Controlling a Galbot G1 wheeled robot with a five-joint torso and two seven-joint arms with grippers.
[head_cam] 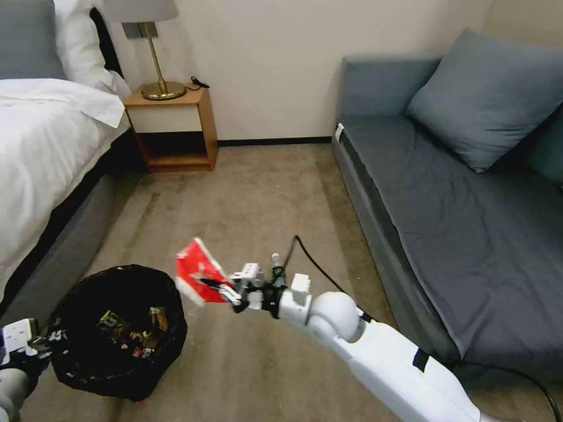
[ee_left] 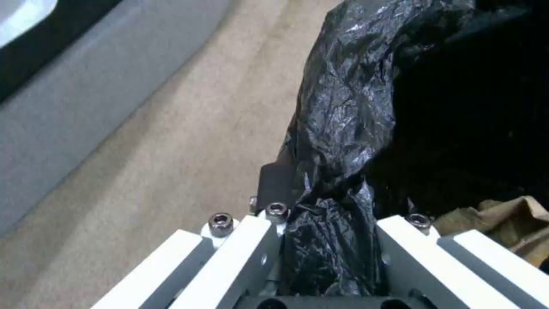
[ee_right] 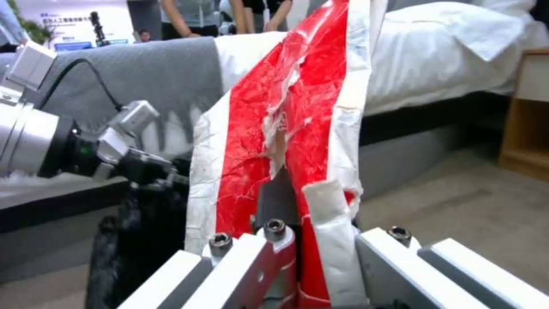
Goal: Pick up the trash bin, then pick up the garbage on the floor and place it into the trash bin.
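The trash bin point(head_cam: 117, 328), lined with a crinkly black bag, sits low at the left, a little red at its base. My left gripper point(head_cam: 36, 347) is shut on the bag's rim point(ee_left: 343, 128). Inside the bin lie snack wrappers point(head_cam: 132, 331) and a tan paper bag point(ee_left: 514, 223). To the bin's right and above its rim, my right gripper point(head_cam: 226, 288) is shut on a red-and-white wrapper point(head_cam: 196, 274), which stands upright between the fingers point(ee_right: 286, 120). A small green-labelled bottle point(head_cam: 277, 271) stands on the carpet just behind the right wrist.
A bed point(head_cam: 41, 152) runs along the left, close to the bin. A wooden nightstand point(head_cam: 176, 126) with a brass lamp stands at the back wall. A grey sofa point(head_cam: 469, 205) fills the right side. A black cable point(head_cam: 316, 264) loops in the air from my right arm.
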